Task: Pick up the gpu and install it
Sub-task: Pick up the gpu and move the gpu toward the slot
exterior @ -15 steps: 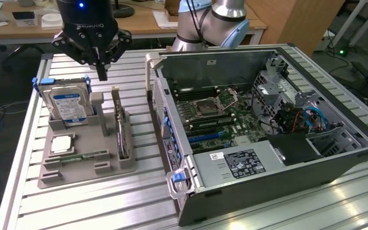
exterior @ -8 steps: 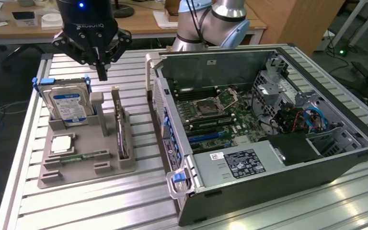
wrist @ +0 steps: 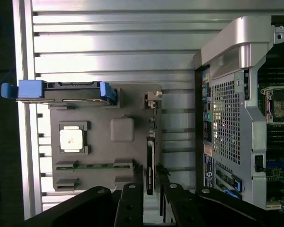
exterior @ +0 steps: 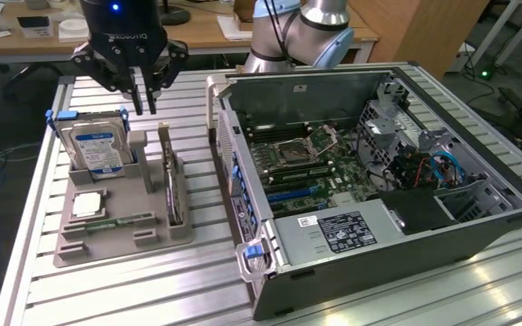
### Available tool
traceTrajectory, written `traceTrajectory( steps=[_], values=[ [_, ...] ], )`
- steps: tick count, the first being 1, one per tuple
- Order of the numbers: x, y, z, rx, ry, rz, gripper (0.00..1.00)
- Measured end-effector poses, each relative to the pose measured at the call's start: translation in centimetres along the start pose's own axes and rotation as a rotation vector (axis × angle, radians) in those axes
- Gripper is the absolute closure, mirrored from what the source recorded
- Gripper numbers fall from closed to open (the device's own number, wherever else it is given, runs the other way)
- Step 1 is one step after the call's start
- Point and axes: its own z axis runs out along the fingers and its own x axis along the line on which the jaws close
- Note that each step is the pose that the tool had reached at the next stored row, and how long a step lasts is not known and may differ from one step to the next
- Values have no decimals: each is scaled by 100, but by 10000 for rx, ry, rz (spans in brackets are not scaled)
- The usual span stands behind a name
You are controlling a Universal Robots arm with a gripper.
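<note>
The gpu stands on its long edge in a slot of the grey holder tray, at the tray's side nearest the computer case. In the wrist view the gpu shows edge-on as a thin dark strip, with its pale bracket at the far end. My gripper hangs above the card, well clear of it. Its two black fingers stand a little apart with nothing between them, and the card's near end lines up with the gap. The gripper holds nothing.
In the same tray stand a silver hard drive with blue clips, a square processor chip and a green memory stick. The open computer case lies to the exterior view's right on the slatted aluminium table. The arm's base rises behind the case.
</note>
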Motion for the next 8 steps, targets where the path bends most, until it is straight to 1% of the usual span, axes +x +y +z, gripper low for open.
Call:
traceTrajectory(
  steps=[1, 4, 5, 7, 8],
  values=[
    [0, 0, 0, 0, 0, 0, 77],
    [0, 0, 0, 0, 0, 0, 59],
    [0, 0, 0, 0, 0, 0, 59],
    [0, 0, 0, 0, 0, 0, 47],
    [0, 0, 0, 0, 0, 0, 47]
  ],
)
